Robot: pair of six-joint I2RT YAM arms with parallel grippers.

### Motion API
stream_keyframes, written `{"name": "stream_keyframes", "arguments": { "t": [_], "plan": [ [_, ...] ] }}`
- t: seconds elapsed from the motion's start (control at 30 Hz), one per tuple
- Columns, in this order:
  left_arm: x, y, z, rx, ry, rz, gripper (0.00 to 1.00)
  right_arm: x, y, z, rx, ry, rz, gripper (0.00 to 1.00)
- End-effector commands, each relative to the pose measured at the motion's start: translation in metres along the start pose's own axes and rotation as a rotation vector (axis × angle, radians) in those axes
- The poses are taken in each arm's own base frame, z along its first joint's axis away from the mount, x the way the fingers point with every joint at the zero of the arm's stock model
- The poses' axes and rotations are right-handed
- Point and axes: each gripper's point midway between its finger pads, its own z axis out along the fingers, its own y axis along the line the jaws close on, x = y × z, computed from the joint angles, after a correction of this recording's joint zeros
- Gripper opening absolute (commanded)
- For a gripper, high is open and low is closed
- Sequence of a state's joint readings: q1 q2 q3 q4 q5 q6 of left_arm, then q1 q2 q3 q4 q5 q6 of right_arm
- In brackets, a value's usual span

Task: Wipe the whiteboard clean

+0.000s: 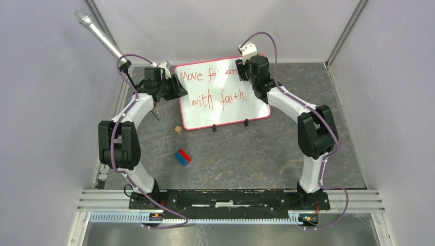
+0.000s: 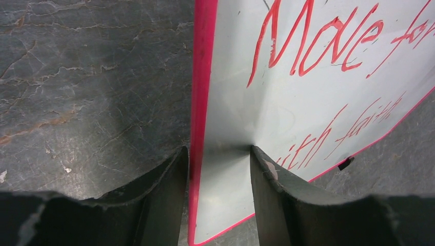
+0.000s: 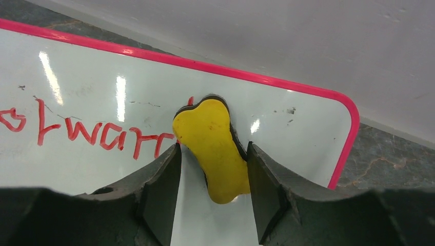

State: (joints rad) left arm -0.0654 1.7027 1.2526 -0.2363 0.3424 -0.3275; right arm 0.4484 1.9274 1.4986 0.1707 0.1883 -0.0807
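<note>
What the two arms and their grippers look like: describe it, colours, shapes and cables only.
Both the left arm and right arm have white curved link shells, bulky black joint housings and a purple cable running along each. A small white block sits on each wrist. The left gripper and right gripper have matte black, wedge-shaped fingers. No markings are readable.

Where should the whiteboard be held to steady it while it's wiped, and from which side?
On the whiteboard, probably the thin left rim, approached from the left, where the left tool sits astride it: slim enough to pinch, and clear of the red writing and the yellow eraser in the right tool.
</note>
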Motion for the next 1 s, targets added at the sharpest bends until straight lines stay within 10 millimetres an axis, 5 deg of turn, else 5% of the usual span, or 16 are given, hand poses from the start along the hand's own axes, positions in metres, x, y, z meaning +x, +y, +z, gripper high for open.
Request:
{"name": "stream_keyframes", "arguments": {
  "t": [0.0,0.23,0.7,0.97],
  "plan": [
    [-0.015,-0.01,-0.01,0.022,-0.058,0.063,0.54,-0.019,-0.001,0.008,-0.01,-0.059,-0.002,0.51],
    [-0.014,-0.013,-0.008,0.036,-0.055,0.054,0.51,-0.014,0.012,0.012,-0.046,-0.05,0.004,0.33],
    [-0.013,-0.015,-0.009,0.029,-0.059,0.068,0.49,-0.028,0.099,-0.005,-0.175,-0.105,-0.043,0.33],
    [-0.014,-0.011,-0.01,0.003,-0.07,0.063,0.47,-0.02,0.05,-0.008,0.019,-0.092,0.047,0.32]
  ]
}}
